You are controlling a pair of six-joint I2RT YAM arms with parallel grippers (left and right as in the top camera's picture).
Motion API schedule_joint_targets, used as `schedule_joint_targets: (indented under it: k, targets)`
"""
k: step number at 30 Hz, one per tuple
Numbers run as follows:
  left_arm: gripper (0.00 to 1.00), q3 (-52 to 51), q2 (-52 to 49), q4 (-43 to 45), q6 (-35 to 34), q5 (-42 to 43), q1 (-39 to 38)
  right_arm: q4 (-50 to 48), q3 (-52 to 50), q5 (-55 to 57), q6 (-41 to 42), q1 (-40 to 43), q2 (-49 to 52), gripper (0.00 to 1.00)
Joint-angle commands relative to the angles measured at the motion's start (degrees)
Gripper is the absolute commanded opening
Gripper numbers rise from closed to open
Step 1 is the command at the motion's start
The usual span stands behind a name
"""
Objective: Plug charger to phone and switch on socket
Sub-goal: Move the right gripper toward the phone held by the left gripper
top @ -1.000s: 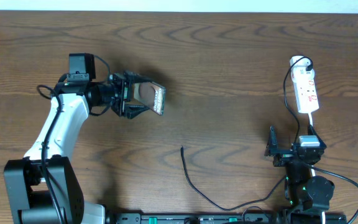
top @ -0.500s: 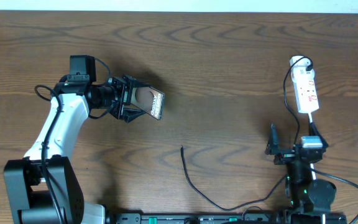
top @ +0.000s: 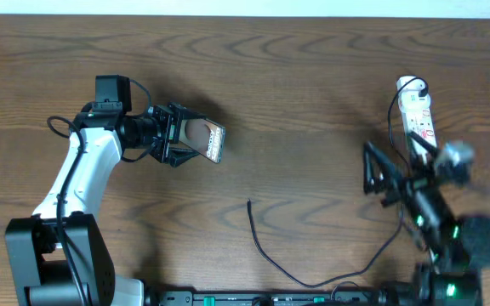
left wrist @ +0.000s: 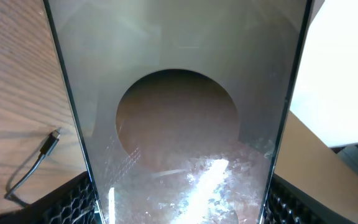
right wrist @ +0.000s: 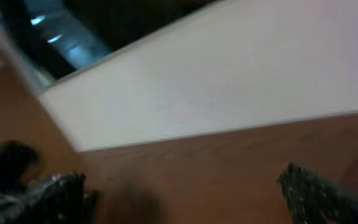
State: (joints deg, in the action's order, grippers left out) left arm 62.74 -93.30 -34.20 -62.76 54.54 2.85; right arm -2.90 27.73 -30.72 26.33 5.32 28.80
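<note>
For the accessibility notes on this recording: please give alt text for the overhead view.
The left gripper holds the phone over the left of the wooden table, and the charger cable's free end lies mid-table. The right gripper, blurred and open, is beside the socket.

It's all smeared and blurry. The right gripper (right wrist: 182,186) has its two dark fingers (right wrist: 316,186) spread far apart, with brown wooden table (right wrist: 191,162) showing between them. A slanted white band (right wrist: 229,81) runs ahead of the fingertips, and a dark blob (right wrist: 11,163) sits just beyond one finger.
</note>
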Motion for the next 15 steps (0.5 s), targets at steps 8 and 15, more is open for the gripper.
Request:
schedule_joint_targets:
  k: [8,15]
  targets:
    - [0.08,1.1,1.5,0.2,-7.2,-4.8,-2.8,-0.4,15.1,-27.1,8.0,-4.8,40.3,0.99]
    - [0.07,1.1,1.5,0.1,-10.4,-13.4,-6.3,-10.1,15.2,-26.6,7.9,-12.6,56.2,0.99]
